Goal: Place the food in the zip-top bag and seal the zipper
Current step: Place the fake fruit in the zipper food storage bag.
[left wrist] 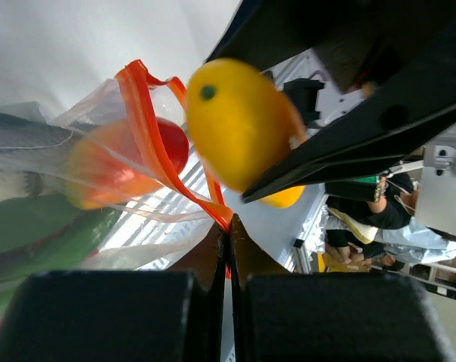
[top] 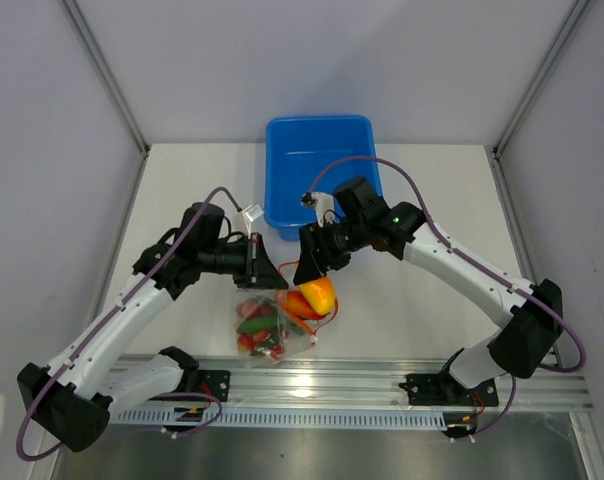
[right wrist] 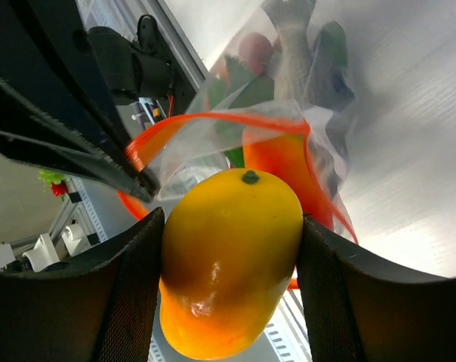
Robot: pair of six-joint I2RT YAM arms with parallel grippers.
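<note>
The left gripper (left wrist: 226,240) is shut tight on the zipper (left wrist: 146,121) and holds up one edge of the zip-top bag (top: 269,328). The bag hangs over the table (top: 412,300), near its front edge, with its mouth open. Red tomatoes (top: 248,342), a green cucumber (top: 254,325) and a grey fish (right wrist: 288,45) are inside it. The yellow-orange fruit (right wrist: 232,256) is at the bag's mouth, and the right gripper (top: 317,272) grasps it from both sides. The blue tub (top: 322,185) stands behind.

Standing here and looking over every view, I find no word, label, brand, number or sign clear enough to read on anything.
</note>
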